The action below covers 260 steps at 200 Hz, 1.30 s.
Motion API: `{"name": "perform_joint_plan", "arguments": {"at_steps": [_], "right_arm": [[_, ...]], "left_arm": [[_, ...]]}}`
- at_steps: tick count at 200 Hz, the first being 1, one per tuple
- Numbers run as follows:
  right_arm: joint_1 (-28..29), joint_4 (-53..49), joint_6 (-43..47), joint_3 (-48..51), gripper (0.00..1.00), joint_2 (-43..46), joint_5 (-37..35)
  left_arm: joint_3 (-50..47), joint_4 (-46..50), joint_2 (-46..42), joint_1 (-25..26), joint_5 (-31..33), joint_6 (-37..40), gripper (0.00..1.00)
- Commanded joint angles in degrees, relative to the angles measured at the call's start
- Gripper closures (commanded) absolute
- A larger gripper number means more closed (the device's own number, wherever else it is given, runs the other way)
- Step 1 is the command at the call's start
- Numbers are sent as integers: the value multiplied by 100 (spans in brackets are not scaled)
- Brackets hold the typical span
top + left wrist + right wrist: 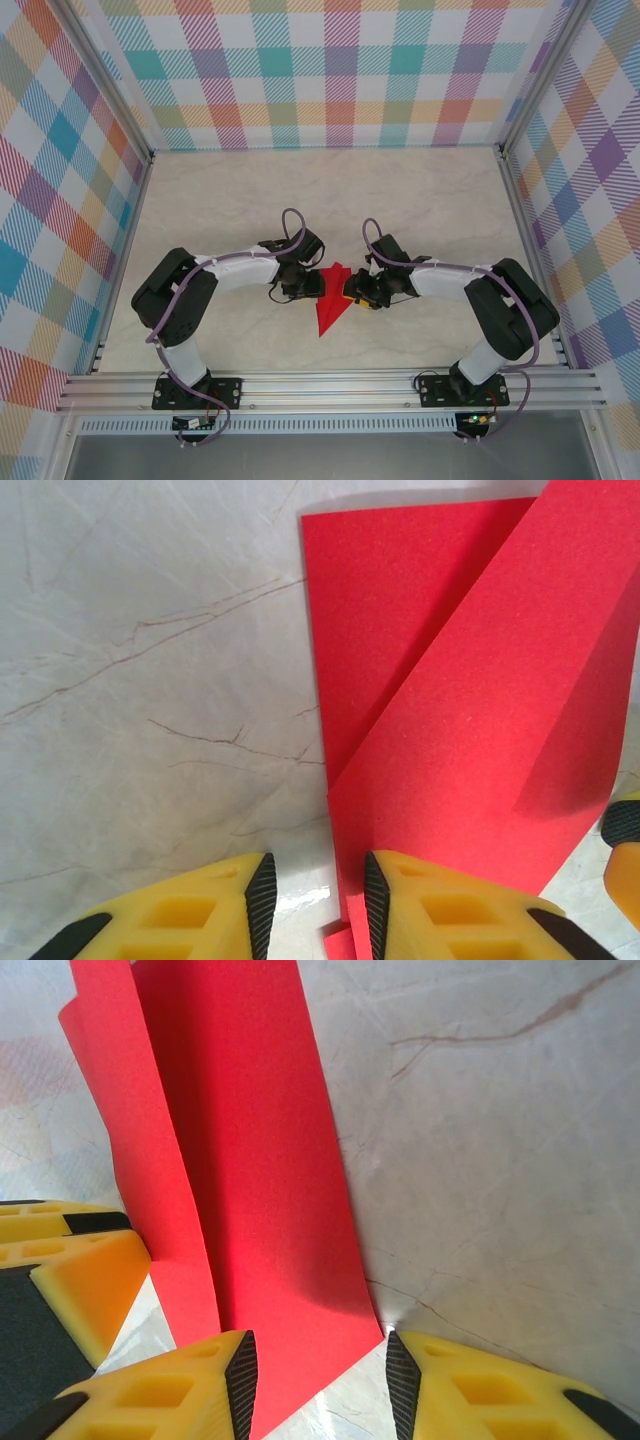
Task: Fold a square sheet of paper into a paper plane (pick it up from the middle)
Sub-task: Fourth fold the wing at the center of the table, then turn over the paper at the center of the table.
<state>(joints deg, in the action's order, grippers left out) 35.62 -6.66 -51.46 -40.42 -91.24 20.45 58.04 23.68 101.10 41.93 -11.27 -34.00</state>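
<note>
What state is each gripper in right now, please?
Left gripper: open, jaws either side of the paper edge, nothing clamped.
Right gripper: open, paper lying between its jaws, not pinched.

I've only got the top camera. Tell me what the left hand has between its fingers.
Observer: The left hand is open. The edge of the red paper lies just inside the gap, beside one finger, and bare table shows across the rest.
Operator: Now the right hand.
Observer: The right hand is open too. A corner of the paper reaches into its gap, and the pads are not clamped on it.
Operator: Describe the fold.
Observer: In the left wrist view, a diagonal flap lies folded over a lower layer of the paper.
</note>
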Motion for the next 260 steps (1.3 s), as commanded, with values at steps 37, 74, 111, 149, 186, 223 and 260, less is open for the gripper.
{"name": "perform_joint_plan", "arguments": {"at_steps": [37, 74, 111, 149, 186, 223, 260], "right_arm": [[51, 477, -143, -150, 59, -181, 311], [50, 473, -164, -164, 59, -68, 281], [51, 308, -96, -238, 59, -124, 201], [51, -758, 324, -600, 56, 95, -764], [58, -561, 293, -582, 56, -176, -554], [86, -18, 146, -396, 56, -436, -121], [156, 16, 148, -422, 58, -570, 3]], "left_arm": [[32, -70, 374, 195, -156, 106, 69], [68, -44, 384, 219, -150, 122, 69], [102, -5, 411, 224, -139, 126, 69], [76, 34, 402, 228, -104, 141, 70], [58, 5, 413, 245, -104, 131, 70], [74, 20, 424, 238, -112, 144, 70], [76, -2, 439, 252, -137, 132, 70]]}}
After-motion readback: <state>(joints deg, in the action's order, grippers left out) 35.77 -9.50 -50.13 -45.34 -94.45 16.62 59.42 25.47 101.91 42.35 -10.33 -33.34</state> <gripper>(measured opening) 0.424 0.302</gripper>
